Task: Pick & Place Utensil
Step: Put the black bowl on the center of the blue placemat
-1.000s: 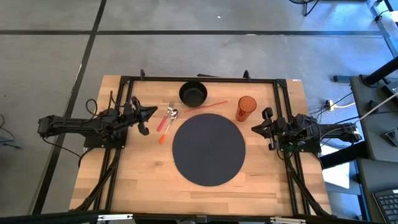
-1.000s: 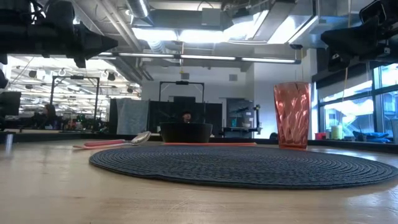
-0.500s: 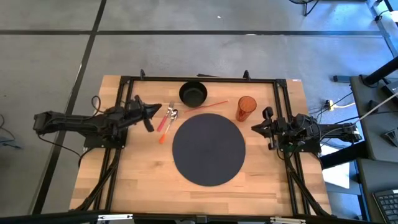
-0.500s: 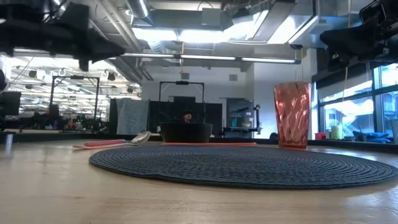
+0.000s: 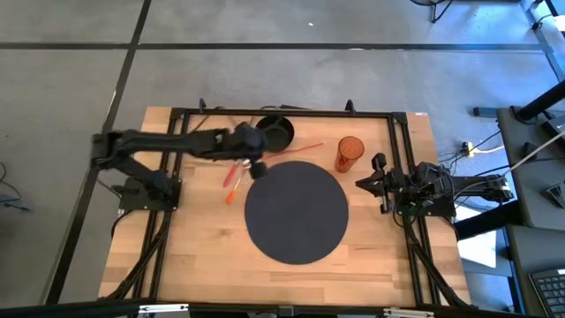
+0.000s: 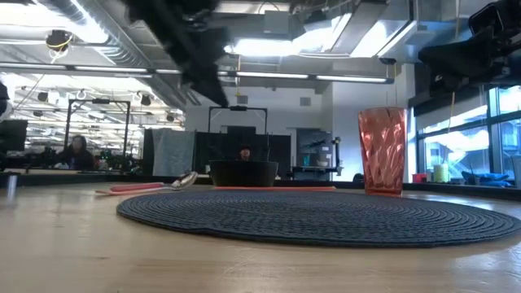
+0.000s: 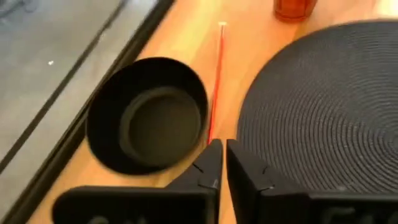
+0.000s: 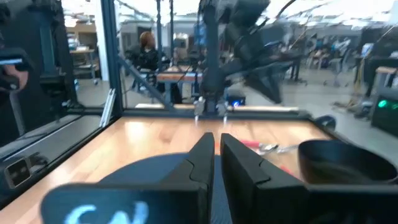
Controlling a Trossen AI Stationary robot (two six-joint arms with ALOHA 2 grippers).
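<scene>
A spoon and a fork with red and orange handles [image 5: 231, 177] lie flat on the wood, left of the round dark placemat [image 5: 296, 210]; the low view shows the spoon [image 6: 175, 183]. My left gripper [image 5: 259, 165] hovers shut above the table between the utensils and the black bowl [image 5: 274, 132]. In its wrist view the gripper [image 7: 222, 155] points over the near end of a thin red stick [image 7: 214, 81], beside the bowl [image 7: 146, 121]. My right gripper [image 5: 366, 181] waits shut at the placemat's right edge.
An orange ribbed cup [image 5: 349, 152] stands upright right of the bowl, at the placemat's far right edge [image 6: 383, 150]. The red stick [image 5: 296, 148] lies between bowl and cup. Black frame rails [image 5: 282, 112] border the table. People sit in the room beyond.
My left arm has swung out from the table's left side toward the right, passing over the utensils and ending close to the bowl and the placemat's far left edge. It stays raised above the table. The utensils have not moved. The right arm has kept still.
</scene>
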